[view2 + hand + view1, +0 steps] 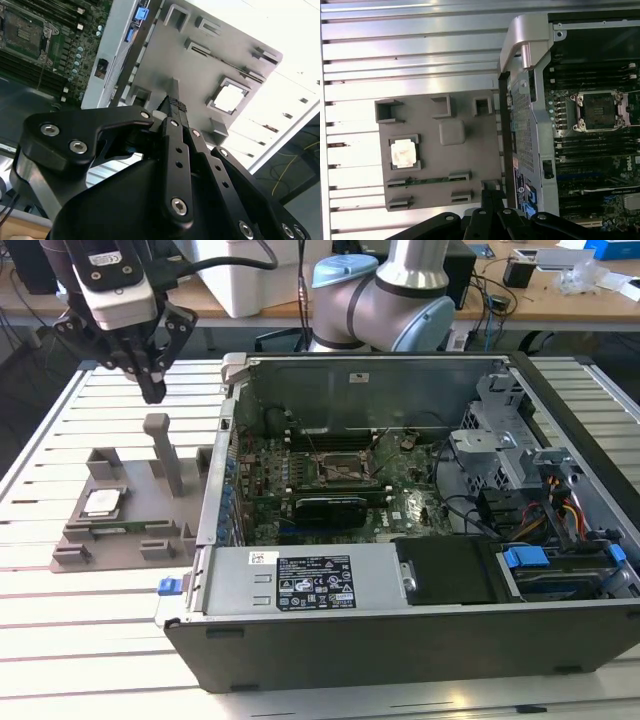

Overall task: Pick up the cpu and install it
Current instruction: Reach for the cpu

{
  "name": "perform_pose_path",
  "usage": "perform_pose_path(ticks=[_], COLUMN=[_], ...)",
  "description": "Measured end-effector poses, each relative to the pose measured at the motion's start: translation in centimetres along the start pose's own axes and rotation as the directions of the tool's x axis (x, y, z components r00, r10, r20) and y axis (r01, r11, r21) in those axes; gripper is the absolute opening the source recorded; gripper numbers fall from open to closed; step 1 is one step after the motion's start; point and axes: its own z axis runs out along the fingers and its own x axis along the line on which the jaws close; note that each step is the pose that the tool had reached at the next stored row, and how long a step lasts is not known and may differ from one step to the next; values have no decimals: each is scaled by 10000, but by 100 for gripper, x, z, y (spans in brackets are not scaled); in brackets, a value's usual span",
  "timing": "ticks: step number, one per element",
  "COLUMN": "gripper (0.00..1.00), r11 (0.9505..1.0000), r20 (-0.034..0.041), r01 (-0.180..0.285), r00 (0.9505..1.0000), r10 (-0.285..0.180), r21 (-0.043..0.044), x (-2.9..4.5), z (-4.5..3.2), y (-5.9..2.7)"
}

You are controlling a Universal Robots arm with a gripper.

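not started: cpu (102,503) lies in grey tray (120,542), below & apart from gripper (152,392); fingers together, nothing held. board socket (335,468) empty.

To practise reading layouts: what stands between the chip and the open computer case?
An upright grey post on the grey holder stands between the chip and the case, in the exterior view.
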Motion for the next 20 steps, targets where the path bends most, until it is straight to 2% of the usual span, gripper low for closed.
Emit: perform_pose_path(ticks=[6,11,18,20], gripper=[11,11,11,11], r11=[10000,10000,10000,10000], r20=[0,0,0,1], r01=[-1,0,-1,0], r00=[10000,10000,10000,10000], r10=[1,0,1,0], r21=[0,0,0,0], x=[72,197,315,388], z=[-2,-5,-8,-10], y=[-6,-15,-23,-29])
